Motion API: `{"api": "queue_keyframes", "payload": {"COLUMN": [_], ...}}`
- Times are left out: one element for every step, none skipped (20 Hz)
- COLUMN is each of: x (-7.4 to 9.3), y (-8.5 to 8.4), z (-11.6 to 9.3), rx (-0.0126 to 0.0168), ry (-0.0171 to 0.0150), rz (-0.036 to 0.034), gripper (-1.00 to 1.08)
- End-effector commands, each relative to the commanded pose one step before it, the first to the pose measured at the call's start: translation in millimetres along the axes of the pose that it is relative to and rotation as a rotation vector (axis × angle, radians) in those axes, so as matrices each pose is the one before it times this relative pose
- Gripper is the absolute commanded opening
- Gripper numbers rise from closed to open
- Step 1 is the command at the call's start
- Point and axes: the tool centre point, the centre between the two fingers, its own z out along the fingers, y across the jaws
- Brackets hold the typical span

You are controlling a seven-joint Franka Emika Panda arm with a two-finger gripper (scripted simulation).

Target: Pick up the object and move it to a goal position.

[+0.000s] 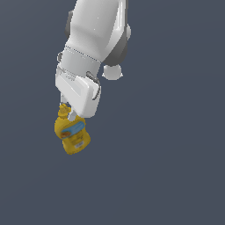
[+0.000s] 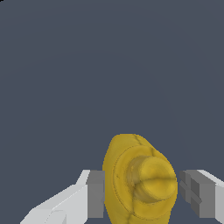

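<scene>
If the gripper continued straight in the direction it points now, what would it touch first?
The yellow bottle. In the wrist view its cap faces the camera, directly between the gripper fingers. One pad seems to touch it already; the other shows a small gap. Beyond the bottle, only plain grey background is visible.

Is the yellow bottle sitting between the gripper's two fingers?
Yes, the wrist view shows the yellow bottle between the two grey fingers of the gripper, nozzle cap facing the camera.

The squeeze bottle (image 1: 72,134) looks like smooth yellow plastic, mottled and faintly glossy, with a paper-like blue-and-orange label (image 1: 74,129). The arm's shell (image 1: 94,35) is smooth, satin white plastic; the jaws carry matt grey pads (image 2: 96,194).
</scene>
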Motion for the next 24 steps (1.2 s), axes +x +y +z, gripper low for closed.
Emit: {"api": "queue_keyframes", "payload": {"x": [15.14,4.34,4.34,4.35,4.36,4.38,4.39,4.42,4.44,4.47,4.51,4.54,4.59,4.63,4.68,4.74,4.75,4.58,4.39,4.2,4.0,3.79,3.58,3.35], "y": [-5.14,-1.37,-1.37,-1.37,-1.37,-1.37,-1.37,-1.38,-1.38,-1.39,-1.39,-1.4,-1.41,-1.43,-1.44,-1.46,-1.46,-1.41,-1.35,-1.29,-1.23,-1.17,-1.1,-1.04], "z": [-12.36,-3.11,-3.1,-3.11,-3.11,-3.12,-3.13,-3.14,-3.16,-3.18,-3.21,-3.23,-3.26,-3.3,-3.34,-3.38,-3.39,-3.28,-3.15,-3.02,-2.88,-2.74,-2.6,-2.45], "rx": [0.00765,-0.00026,-0.00027,-0.00029,-0.00031,-0.00033,-0.00034,-0.00036,-0.00038,-0.0004,-0.00043,-0.00045,-0.00048,-0.00051,-0.00054,-0.00057,-0.00061,-0.00062,-0.00063,-0.00064,-0.00065,-0.00065,-0.00065,-0.00066], "ry": [0.04599,0.01565,0.01566,0.01569,0.01573,0.01578,0.01584,0.01591,0.01601,0.01611,0.01623,0.01636,0.01651,0.01668,0.01686,0.01706,0.0171,0.01651,0.01583,0.01513,0.01442,0.01368,0.01292,0.01212], "rz": [0.03389,0.01161,0.01161,0.01163,0.01165,0.01169,0.01173,0.01178,0.01185,0.01191,0.012,0.0121,0.0122,0.01232,0.01245,0.01259,0.01261,0.01216,0.01165,0.01113,0.0106,0.01004,0.00947,0.00887], "gripper": [-1.0,-1.0,-1.0,-1.0,-1.0,-1.0,-1.0,-1.0,-1.0,-1.0,-1.0,-1.0,-1.0,-1.0,-1.0,-1.0,-1.0,-1.0,-1.0,-1.0,-1.0,-1.0,-1.0,-1.0]}}
